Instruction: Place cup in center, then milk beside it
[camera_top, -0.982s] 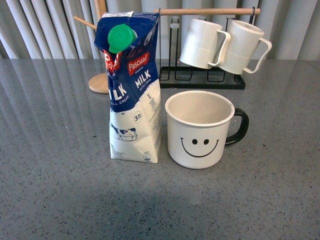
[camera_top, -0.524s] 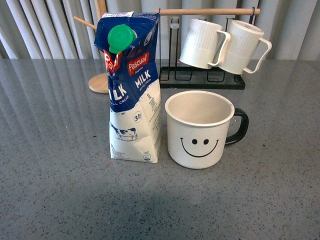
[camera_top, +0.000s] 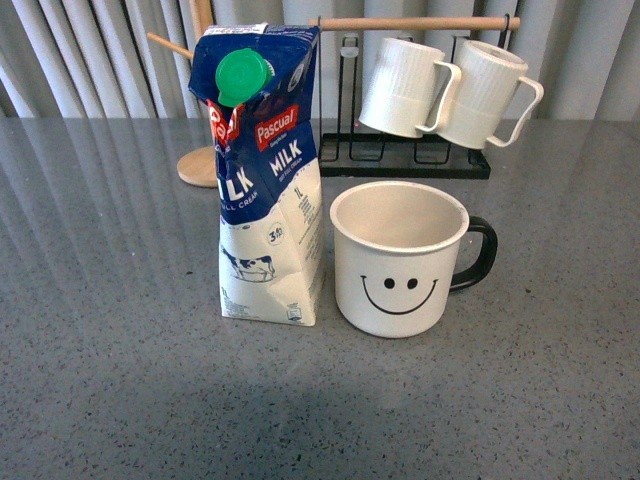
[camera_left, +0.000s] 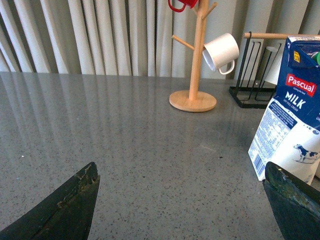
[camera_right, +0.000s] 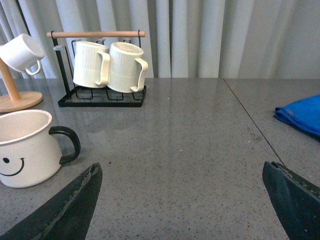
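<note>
The cup (camera_top: 400, 258), a wide white mug with a black smiley face and black handle, stands upright mid-table in the front view. The milk (camera_top: 265, 180), a tall blue and white Pascual carton with a green cap, stands just left of it, close beside. Neither arm shows in the front view. My left gripper (camera_left: 182, 172) is open and empty over bare table, with the milk (camera_left: 292, 115) ahead by one jaw. My right gripper (camera_right: 182, 172) is open and empty, with the cup (camera_right: 27, 147) ahead by one jaw.
A black rack (camera_top: 410, 155) with two ribbed white mugs (camera_top: 450, 90) stands behind the cup. A wooden mug tree (camera_left: 195, 55) holds a small white cup (camera_left: 221, 51) and a red one. A blue cloth (camera_right: 302, 115) lies on the table in the right wrist view.
</note>
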